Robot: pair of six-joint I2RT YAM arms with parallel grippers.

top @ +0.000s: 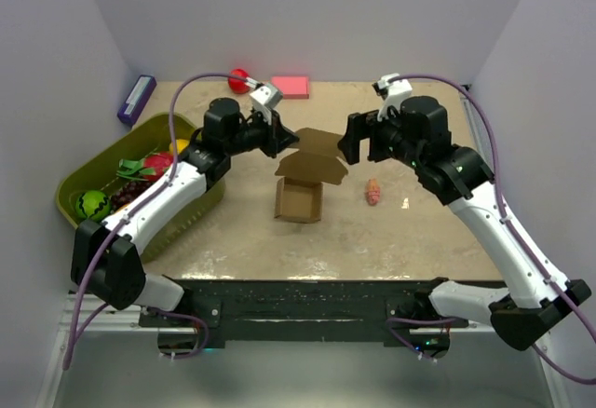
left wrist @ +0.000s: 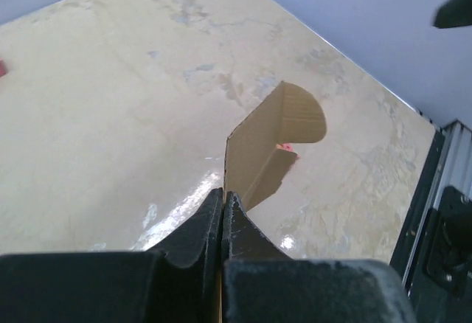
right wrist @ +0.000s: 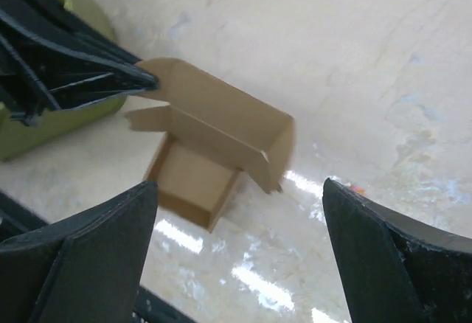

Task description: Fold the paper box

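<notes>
Pinched in the fully closed left gripper [left wrist: 223, 196], the 11 o'clock flap of the paper box [top: 299, 201], open-topped at centre of the counter [top: 233, 240] — right gripper [top: 351, 142] at 1 o'clock gaping, empty. Probably light, thin, crease-prone; best taken by flap edges.

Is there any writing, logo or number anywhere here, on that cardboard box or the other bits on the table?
No text can be read in any view.
The paper box is plain brown on every face that shows.
The pink block shows no mark.
The purple box by the wall is too small to tell if it bears print.
</notes>
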